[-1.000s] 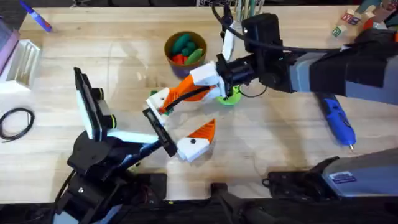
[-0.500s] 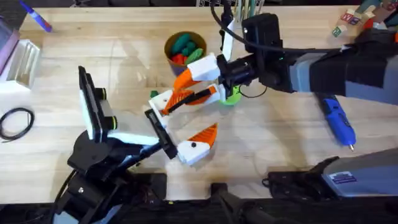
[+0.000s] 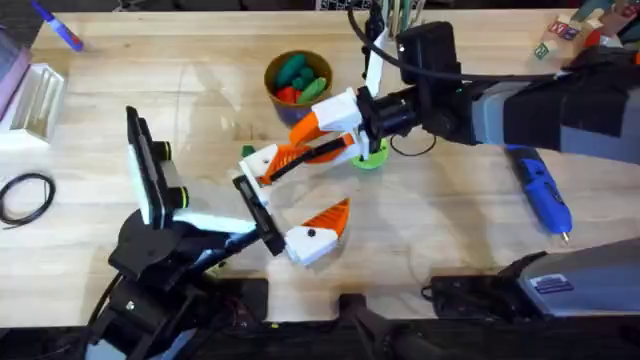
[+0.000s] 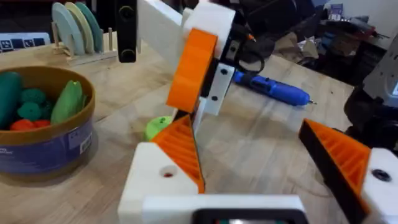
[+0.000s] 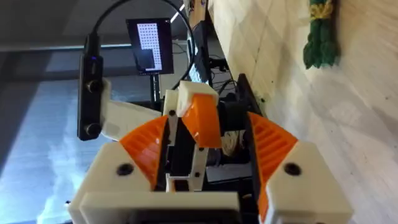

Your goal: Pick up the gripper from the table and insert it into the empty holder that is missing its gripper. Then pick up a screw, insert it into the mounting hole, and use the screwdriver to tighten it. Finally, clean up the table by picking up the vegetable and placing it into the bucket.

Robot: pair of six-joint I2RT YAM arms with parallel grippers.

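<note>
Right gripper [image 3: 300,140] – jaws open around one orange gripper [image 5: 202,121]. Left gripper [image 3: 290,205] – jaws apart, empty. One bucket [image 3: 283,62] lies beyond both.

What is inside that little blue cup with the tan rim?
The bucket holds toy vegetables: green pieces on top, with red-orange ones lower down. Anything beneath them, and the cup's floor, is covered.

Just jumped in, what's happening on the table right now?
The right gripper has its jaws open around the left gripper's orange ribbed finger. The bucket behind holds green and red toy vegetables. The blue screwdriver lies on the table to the right, unused.
</note>
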